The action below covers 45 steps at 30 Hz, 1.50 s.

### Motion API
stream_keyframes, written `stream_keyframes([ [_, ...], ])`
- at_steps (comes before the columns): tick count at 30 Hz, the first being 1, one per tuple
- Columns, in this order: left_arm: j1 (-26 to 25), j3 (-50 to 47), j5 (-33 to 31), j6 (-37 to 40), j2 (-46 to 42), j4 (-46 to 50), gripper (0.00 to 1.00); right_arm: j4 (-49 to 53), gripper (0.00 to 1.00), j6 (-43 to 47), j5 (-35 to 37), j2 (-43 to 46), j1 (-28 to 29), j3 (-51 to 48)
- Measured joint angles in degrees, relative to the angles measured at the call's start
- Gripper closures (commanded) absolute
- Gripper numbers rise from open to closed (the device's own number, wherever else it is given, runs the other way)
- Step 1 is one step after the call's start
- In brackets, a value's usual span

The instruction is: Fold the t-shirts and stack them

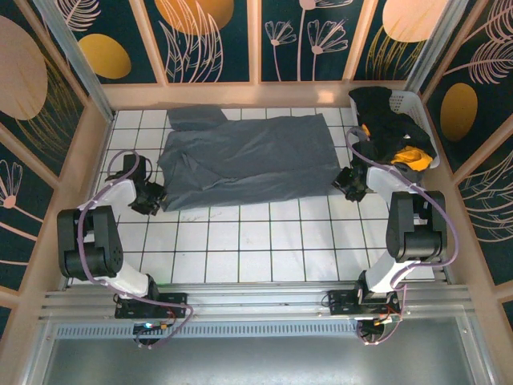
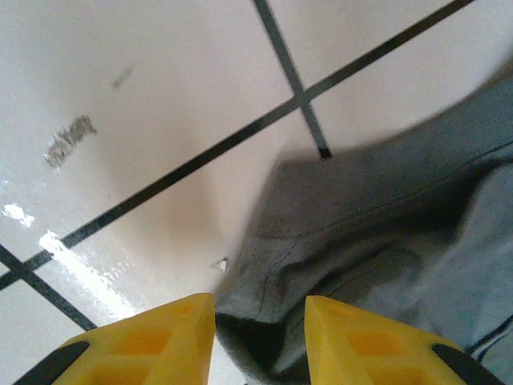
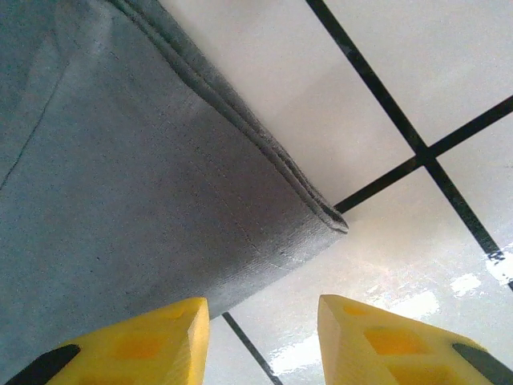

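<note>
Two near corners to take. Grey t-shirt (image 1: 248, 160) lies flat on the tiled table (image 1: 240, 249); other shirts (image 1: 383, 120) sit in the basket (image 1: 423, 127). Left gripper (image 2: 260, 341): jaws apart, hem corner between them, apparently not pinched (dim view). Right gripper (image 3: 263, 341): jaws apart over bare tile, corner just ahead. Advance right onto the corner, close both low, lift level

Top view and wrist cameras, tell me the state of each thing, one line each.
grey t-shirt: laid flat on the table, one sleeve sticking out
black and orange-yellow shirts: heaped in the basket
left gripper: open, grey cloth between its fingers
right gripper: open, beside the shirt's corner
</note>
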State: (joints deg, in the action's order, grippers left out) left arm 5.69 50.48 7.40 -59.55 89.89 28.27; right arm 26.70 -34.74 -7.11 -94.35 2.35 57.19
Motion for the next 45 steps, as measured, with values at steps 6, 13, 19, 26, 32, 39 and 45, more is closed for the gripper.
stream_keyframes([
  [6, 0.0, -0.7, 2.7, -0.2, 2.2, -1.5, 0.69, 0.0, 0.59, 0.0, 0.0, -0.1, 0.0, 0.0],
  [13, 0.0, -0.3, 3.1, 0.3, 4.8, -3.4, 0.93, -1.0, 0.59, -0.1, 0.7, -1.9, 0.0, 0.0],
  [19, 0.0, 0.2, 0.8, 1.9, 4.9, -2.5, 1.00, -1.1, 0.59, -0.1, 2.9, -2.6, 0.0, 0.0],
  [26, 0.0, 0.2, -0.3, 2.5, 4.7, -2.1, 1.00, -1.4, 0.66, -0.2, 3.7, -5.3, 0.0, 0.1],
  [32, 0.5, 0.2, -0.5, 3.2, 4.6, -1.4, 1.00, -1.5, 1.00, -0.9, 4.8, -6.8, 0.4, 1.8],
  [39, 2.4, 0.6, -2.1, 5.1, 4.3, 0.7, 1.00, -1.9, 1.00, -2.1, 6.0, -5.2, 1.6, 0.0],
  [45, 2.6, -0.7, -5.3, 6.3, 1.8, 3.0, 1.00, 1.6, 1.00, -3.8, 6.3, 3.5, 3.8, -9.0],
])
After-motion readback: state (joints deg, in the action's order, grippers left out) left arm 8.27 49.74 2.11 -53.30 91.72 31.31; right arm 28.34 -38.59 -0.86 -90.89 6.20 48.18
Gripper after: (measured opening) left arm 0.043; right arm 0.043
